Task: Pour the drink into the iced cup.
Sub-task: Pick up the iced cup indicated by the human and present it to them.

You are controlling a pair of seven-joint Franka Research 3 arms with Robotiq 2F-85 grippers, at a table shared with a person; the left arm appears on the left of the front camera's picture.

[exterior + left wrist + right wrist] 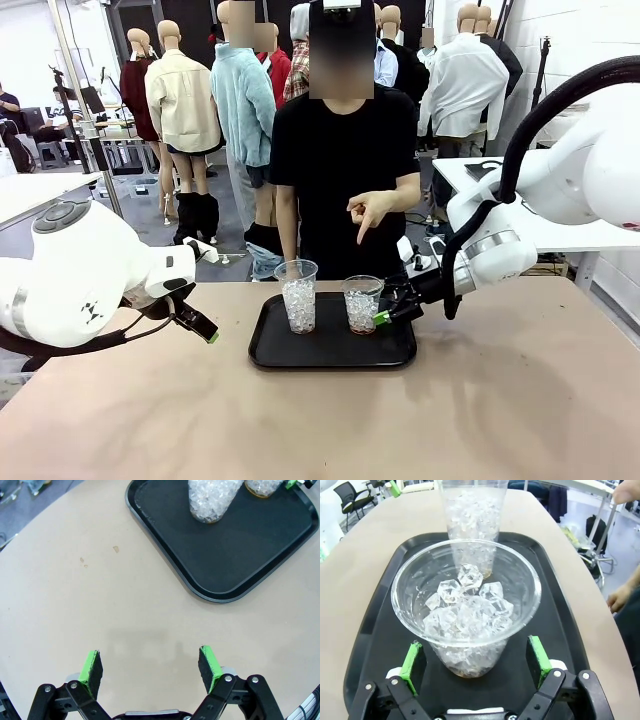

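My right hand (474, 641) is spread wide around the right cup (465, 595), one green pad on each side of its lower wall. I see a sliver of gap on both sides, so nothing is pinched. In the front view that right hand (385, 315) sits low at the edge of the black tray (330, 350), just beside the right cup (361, 300).

My left hand (149, 652) is also spread, with nothing between the pads, and it hangs over bare worktop (125, 605). In the front view the left hand (203, 328) is well apart from the tray, off to its left.

The drink (470, 671) is only a thin amber-red layer at the very bottom of the right cup, under a heap of clear ice (470, 575) that fills roughly the lower three quarters. From the front it reads as a reddish tint at the cup's base (362, 326).

The left cup (298, 295) stands upright beside it on the tray, packed higher with ice. From my left wrist camera, that left cup (210, 500) shows a faint amber tinge at its base too.

Across the worktop (450, 420) the person (340, 180) stands behind the tray, their own hand (370, 213) pointing a finger downward above the right cup.
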